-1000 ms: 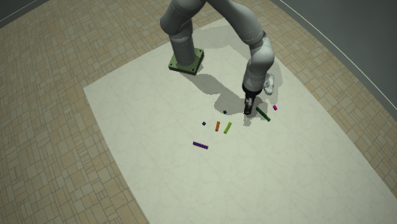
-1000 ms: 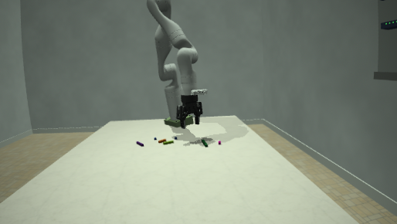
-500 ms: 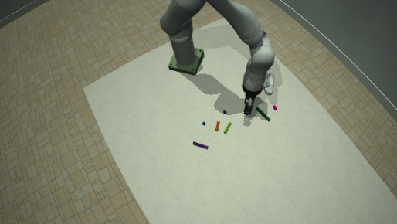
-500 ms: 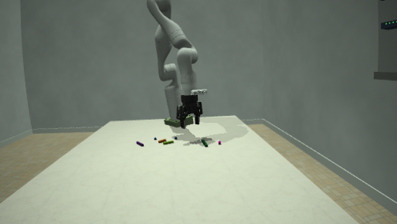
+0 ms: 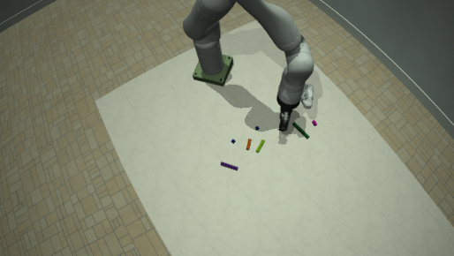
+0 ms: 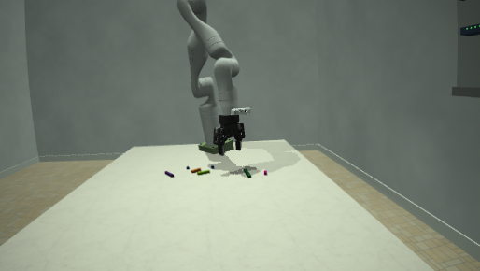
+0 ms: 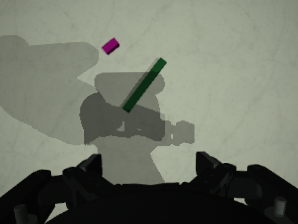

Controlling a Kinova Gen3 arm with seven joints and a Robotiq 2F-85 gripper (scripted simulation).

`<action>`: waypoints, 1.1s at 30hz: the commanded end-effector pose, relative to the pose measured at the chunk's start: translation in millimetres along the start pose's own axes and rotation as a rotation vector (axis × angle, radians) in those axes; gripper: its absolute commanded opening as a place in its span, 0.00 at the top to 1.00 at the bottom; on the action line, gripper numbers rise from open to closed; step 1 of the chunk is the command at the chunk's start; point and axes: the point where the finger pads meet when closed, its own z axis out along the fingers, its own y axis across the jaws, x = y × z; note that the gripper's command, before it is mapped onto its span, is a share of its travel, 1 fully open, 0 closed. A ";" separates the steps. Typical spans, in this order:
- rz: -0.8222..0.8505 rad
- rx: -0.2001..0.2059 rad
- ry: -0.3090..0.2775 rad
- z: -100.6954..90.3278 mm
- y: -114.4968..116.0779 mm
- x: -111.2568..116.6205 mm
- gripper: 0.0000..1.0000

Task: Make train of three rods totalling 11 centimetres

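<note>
Rods lie scattered on the pale worktop [image 5: 185, 212], none yet joined end to end. The green rod [image 5: 300, 130] lies flat just beside the small magenta rod [image 5: 314, 123], apart from it and at an angle. Further off sit two blue rods [image 5: 257, 128] [image 5: 233, 141], an orange rod [image 5: 248, 144] and a lime rod [image 5: 261, 146] close together but not touching, and a purple rod [image 5: 229, 166] well apart.

The claw [image 6: 229, 141] hangs above the worktop near the green rod with its jaws spread fully wide and nothing between them; the wrist view shows the green rod [image 7: 144, 84] and the magenta one [image 7: 111, 46] ahead of it.

Green, magenta and one blue would add up to eleven, so the green rod looks like the piece in hand. It appears a small, rigid, square-sided stick, probably light and easily nudged. A grip across its narrow width near the middle of its length, jaws turned square to its long axis, should keep it from pivoting or tipping. The magenta and blue pieces are stubby, leaving little face to pinch; they may skid away if a finger [image 6: 219, 147] touches down off centre. The green rod's nearness to the magenta one calls for care in coming down.
</note>
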 end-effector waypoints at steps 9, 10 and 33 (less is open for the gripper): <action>0.000 -0.001 0.001 -0.5 0.2 0.4 0.00; 0.000 -0.001 0.001 -0.5 0.2 0.4 0.00; 0.122 0.003 -0.007 0.9 2.9 -7.2 0.00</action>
